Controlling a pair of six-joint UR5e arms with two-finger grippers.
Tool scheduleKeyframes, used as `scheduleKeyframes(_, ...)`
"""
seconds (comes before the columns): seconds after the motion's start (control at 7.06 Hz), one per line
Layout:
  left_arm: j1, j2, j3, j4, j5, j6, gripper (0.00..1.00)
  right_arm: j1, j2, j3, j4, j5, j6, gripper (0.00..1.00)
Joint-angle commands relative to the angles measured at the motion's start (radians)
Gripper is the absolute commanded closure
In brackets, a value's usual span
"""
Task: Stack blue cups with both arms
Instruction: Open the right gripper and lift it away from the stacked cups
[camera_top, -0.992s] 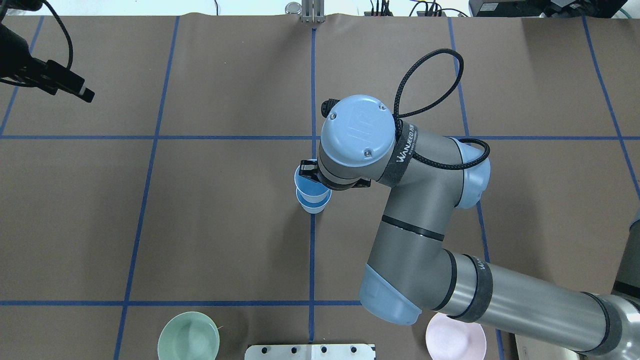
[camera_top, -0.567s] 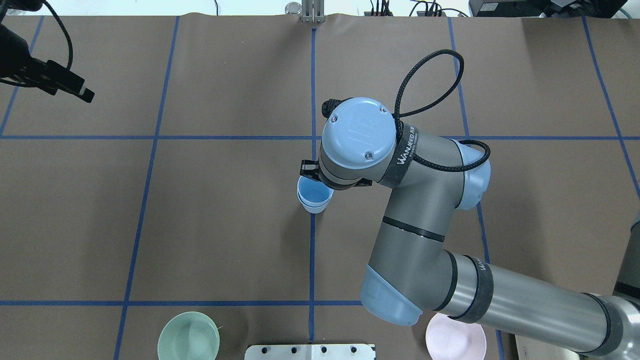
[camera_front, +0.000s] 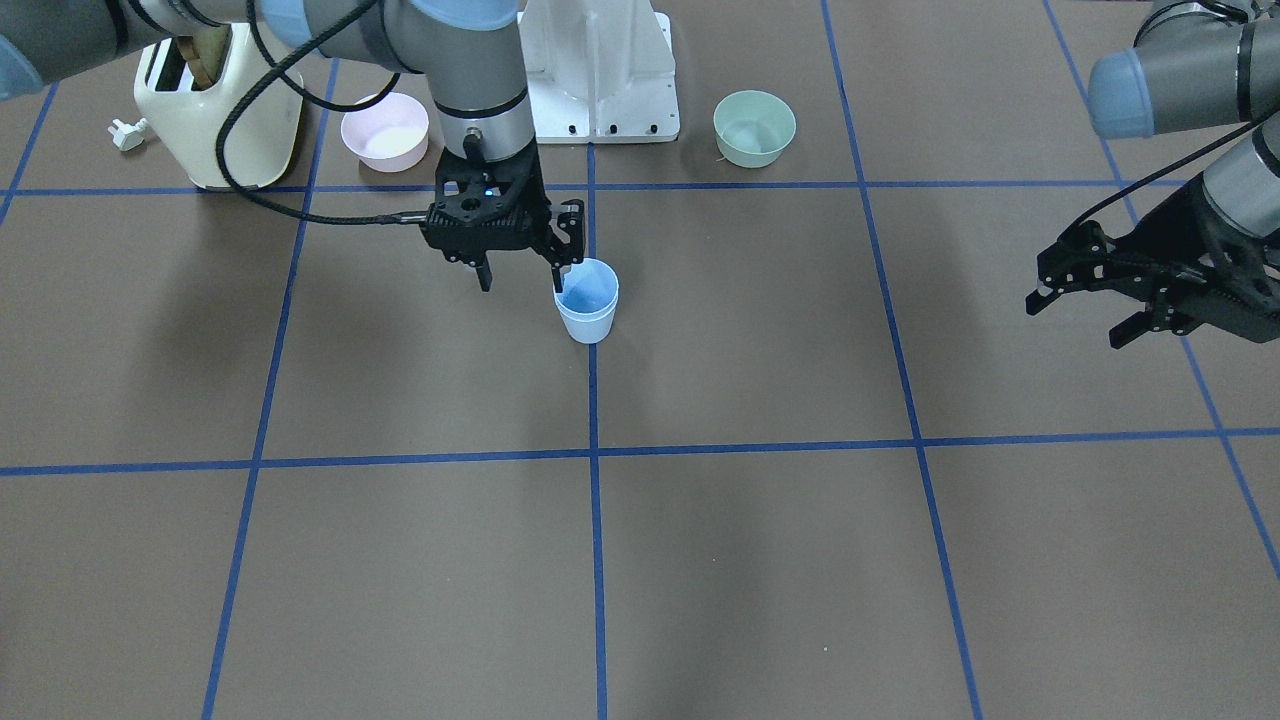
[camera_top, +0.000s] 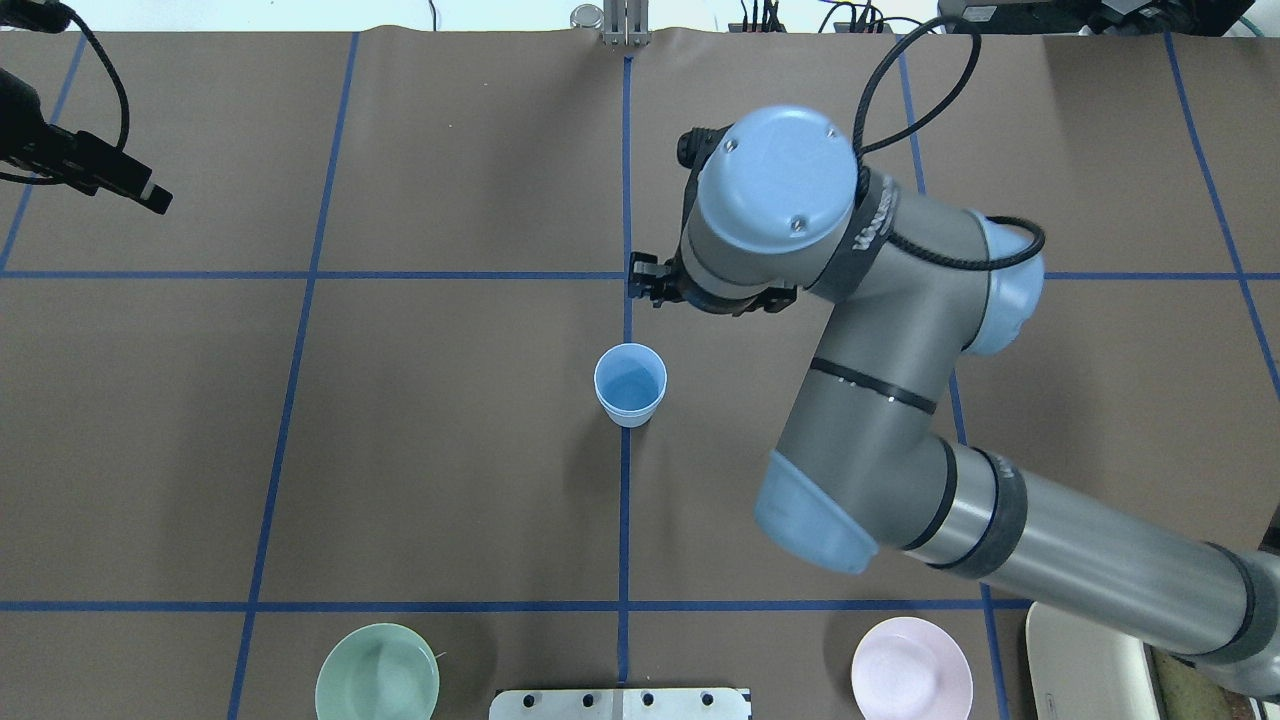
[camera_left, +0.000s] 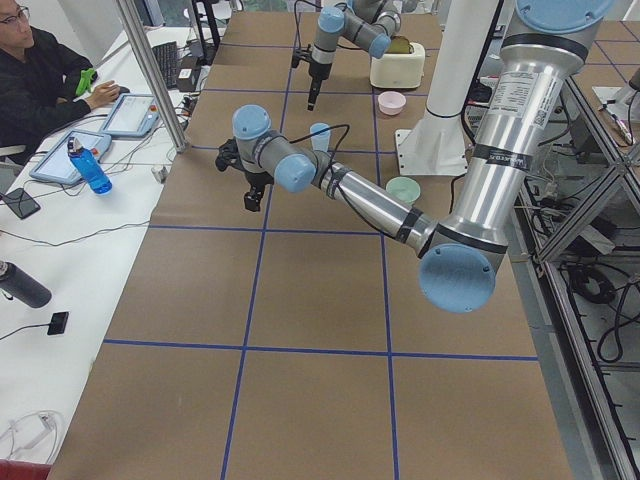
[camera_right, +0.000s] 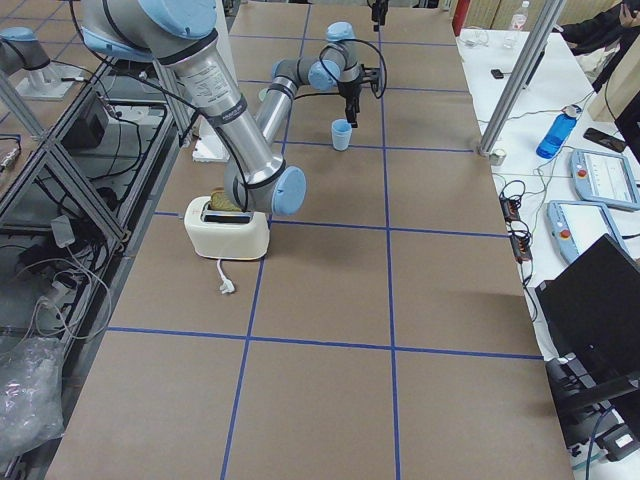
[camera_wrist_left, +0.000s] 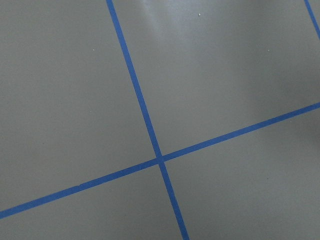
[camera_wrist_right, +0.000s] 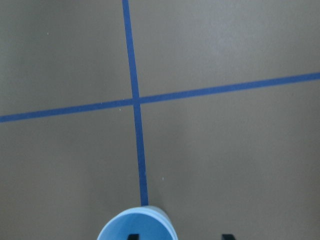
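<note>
The two blue cups (camera_top: 630, 385) stand nested as one upright stack on the centre tape line, also in the front view (camera_front: 587, 300) and at the bottom edge of the right wrist view (camera_wrist_right: 137, 226). My right gripper (camera_front: 522, 280) is open and empty. It hangs above and just beside the stack, one finger (camera_front: 560, 272) near the rim. From overhead only a finger (camera_top: 645, 282) shows beyond the wrist. My left gripper (camera_front: 1075, 322) is open and empty, far off at the table's left side (camera_top: 140, 190).
A mint-green bowl (camera_top: 377, 672) and a pink bowl (camera_top: 911, 672) sit at the near edge on either side of the white pedestal (camera_front: 600, 70). A cream toaster (camera_front: 220, 105) with its plug (camera_front: 125, 133) stands near the pink bowl (camera_front: 385, 130).
My right gripper has let go of the upper cup, which now sits fully inside the lower one. The right arm has lifted and moved away toward the far side. The left gripper shifted slightly.
</note>
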Motion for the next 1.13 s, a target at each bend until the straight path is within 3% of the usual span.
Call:
scheduleKeyframes(0.0,-0.06,0.059,0.003,0.003,-0.002,0.12,0.02,0.251,-0.145,0.012,0.057,0.21,-0.323,0.0)
scheduleKeyframes(0.42,-0.158,0.125,0.021,0.006,-0.069,0.26,0.02,0.55,-0.375,-0.004,0.077,0.401,-0.735,0.0)
scheduleKeyframes(0.71,-0.218,0.164,0.041,0.01,-0.073,0.324,0.02,0.688,-0.484,-0.036,0.079,0.424,-0.93,0.0)
scheduleKeyframes(0.99,-0.284,0.205,0.064,0.013,-0.073,0.418,0.02,0.82,-0.538,-0.132,0.079,0.488,-1.169,0.0)
